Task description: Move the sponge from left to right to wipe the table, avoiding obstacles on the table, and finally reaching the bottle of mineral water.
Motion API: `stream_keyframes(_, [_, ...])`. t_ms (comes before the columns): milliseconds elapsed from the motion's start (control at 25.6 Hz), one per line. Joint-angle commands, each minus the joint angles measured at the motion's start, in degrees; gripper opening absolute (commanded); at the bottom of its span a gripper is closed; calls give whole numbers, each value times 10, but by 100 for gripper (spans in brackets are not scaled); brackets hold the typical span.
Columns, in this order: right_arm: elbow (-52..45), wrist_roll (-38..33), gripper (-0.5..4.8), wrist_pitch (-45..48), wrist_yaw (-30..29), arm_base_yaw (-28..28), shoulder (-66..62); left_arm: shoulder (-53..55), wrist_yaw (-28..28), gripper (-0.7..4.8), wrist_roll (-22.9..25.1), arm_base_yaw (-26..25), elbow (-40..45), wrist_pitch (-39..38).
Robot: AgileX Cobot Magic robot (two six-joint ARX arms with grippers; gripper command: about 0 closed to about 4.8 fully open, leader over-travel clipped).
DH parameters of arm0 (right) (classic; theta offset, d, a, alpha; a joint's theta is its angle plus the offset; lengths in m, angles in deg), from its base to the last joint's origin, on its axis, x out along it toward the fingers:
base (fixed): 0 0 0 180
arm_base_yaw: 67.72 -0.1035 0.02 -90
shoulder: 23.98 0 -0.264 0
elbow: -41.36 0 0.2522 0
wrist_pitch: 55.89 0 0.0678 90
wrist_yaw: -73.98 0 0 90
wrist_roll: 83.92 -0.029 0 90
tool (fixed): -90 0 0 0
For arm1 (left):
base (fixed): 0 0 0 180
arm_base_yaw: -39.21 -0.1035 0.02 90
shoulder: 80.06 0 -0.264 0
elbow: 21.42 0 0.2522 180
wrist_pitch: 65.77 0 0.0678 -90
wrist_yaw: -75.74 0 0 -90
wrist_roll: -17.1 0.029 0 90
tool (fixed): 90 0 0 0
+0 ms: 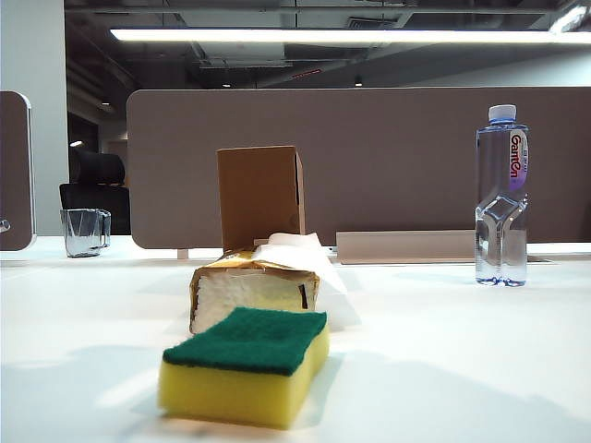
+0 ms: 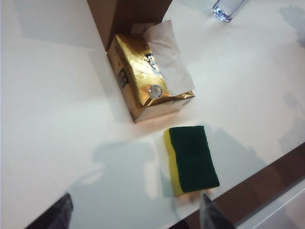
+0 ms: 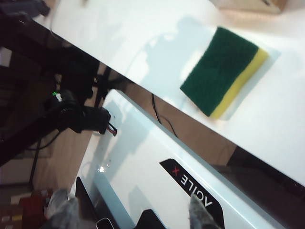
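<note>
Spongy yellow-green sponge (image 1: 247,364) nearest; left pincer (image 2: 136,212) and right pincer (image 3: 128,212) above, both agape

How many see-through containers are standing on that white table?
2: the bottle of mineral water at the far right, and a glass cup at the far left. The cardboard box could hide others.

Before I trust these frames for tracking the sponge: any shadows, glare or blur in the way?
Exterior view: the sponge is sharp, the ceiling strip light glares.
Left wrist view: soft arm shadows lie on the table beside the sponge; the left gripper fingertips are blurred.
Right wrist view: right gripper fingertips blurred, sponge clear.
</note>
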Motion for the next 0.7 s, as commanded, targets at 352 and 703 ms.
stream_keyframes(352, [1,-3,310,83,58,-70,-125,-11,-3,343,3,0,-17,-21])
stream_keyframes(703, [1,-30,311,149,101,-108,-187,-27,-7,343,3,0,-18,-27])
